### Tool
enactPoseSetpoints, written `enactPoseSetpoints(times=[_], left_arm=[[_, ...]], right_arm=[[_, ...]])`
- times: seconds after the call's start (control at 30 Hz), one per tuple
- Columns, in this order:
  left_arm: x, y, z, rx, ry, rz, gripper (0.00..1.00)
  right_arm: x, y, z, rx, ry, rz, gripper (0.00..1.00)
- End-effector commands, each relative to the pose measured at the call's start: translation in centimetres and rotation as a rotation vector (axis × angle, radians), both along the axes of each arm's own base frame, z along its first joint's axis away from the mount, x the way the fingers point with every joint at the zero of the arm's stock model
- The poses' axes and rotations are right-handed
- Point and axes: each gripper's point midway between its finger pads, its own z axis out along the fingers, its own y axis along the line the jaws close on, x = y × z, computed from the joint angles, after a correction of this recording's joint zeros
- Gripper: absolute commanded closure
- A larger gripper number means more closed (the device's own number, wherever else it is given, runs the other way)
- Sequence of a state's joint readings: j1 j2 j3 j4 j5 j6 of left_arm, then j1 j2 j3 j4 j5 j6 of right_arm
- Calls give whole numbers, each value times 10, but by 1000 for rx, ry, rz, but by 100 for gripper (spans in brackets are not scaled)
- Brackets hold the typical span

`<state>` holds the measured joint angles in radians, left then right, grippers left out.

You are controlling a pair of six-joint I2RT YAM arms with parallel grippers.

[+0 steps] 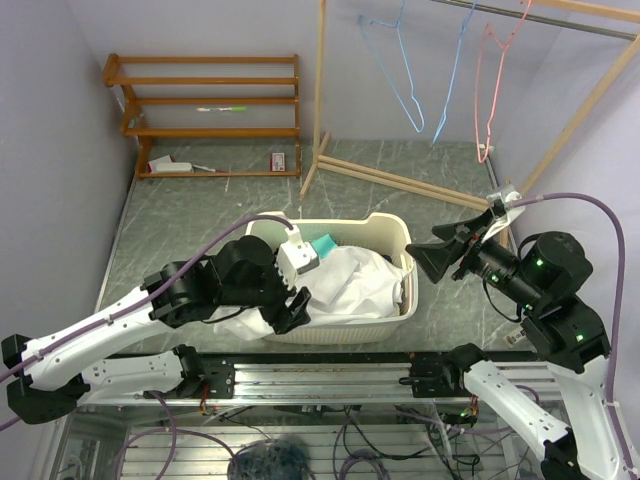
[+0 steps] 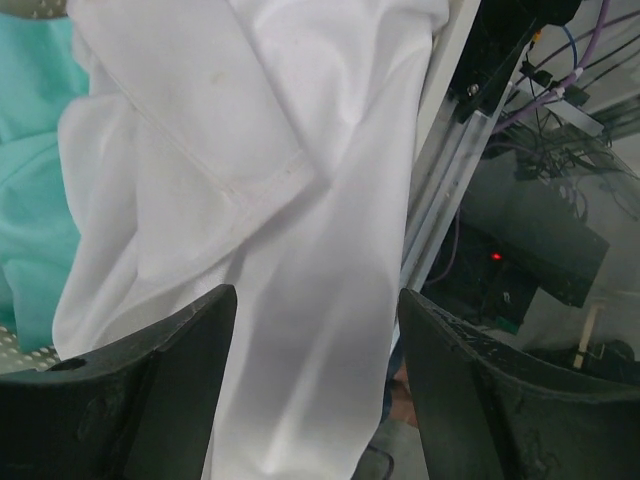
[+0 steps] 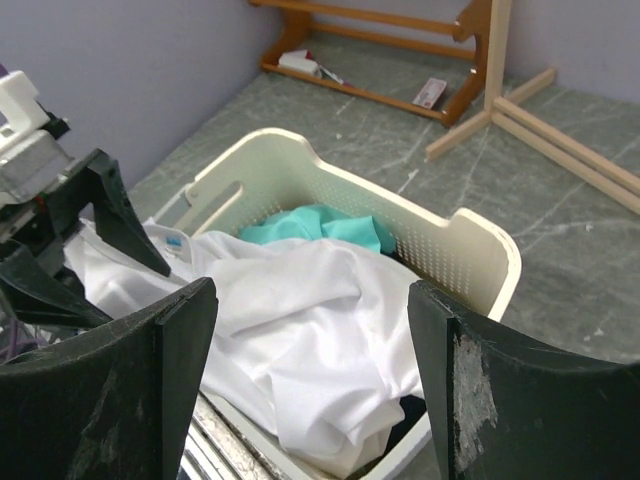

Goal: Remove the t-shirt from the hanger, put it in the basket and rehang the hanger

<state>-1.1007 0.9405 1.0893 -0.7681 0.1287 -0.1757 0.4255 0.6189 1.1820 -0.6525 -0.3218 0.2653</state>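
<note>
The t-shirt (image 1: 350, 280) lay heaped in the basket (image 1: 392, 230), spilling over its near-left rim; the left gripper (image 1: 292, 305), fingers wide, sat right at that fold; the right gripper (image 1: 432, 258), equally wide, hung beyond the basket's right wall.

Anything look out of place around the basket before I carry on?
Yes: the white t-shirt is not fully inside the basket. One part hangs over its near left rim, down toward the rail, and passes beneath the open left hand. Nothing else looks damaged or spilled.
</note>
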Motion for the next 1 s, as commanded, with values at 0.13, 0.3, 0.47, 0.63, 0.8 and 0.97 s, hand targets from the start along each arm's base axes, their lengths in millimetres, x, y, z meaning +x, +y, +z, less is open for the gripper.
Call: enactPoseSetpoints(times=[0.13, 0.3, 0.47, 0.63, 0.8, 0.97], left_arm=[[-14, 22, 0, 29, 54, 34, 21], [-13, 27, -14, 96, 70, 46, 21], [-9, 27, -15, 119, 53, 56, 31], [9, 26, -4, 106, -4, 142, 82], [49, 11, 30, 46, -122, 286, 93], [93, -25, 81, -34, -268, 372, 93]], right_arm=[[4, -5, -17, -47, 4, -21, 23], [6, -6, -18, -50, 4, -32, 22], [7, -9, -19, -54, 3, -48, 22], [9, -10, -21, -52, 1, -63, 22], [10, -11, -23, -49, 9, -72, 22], [13, -14, -25, -54, 14, -92, 22]])
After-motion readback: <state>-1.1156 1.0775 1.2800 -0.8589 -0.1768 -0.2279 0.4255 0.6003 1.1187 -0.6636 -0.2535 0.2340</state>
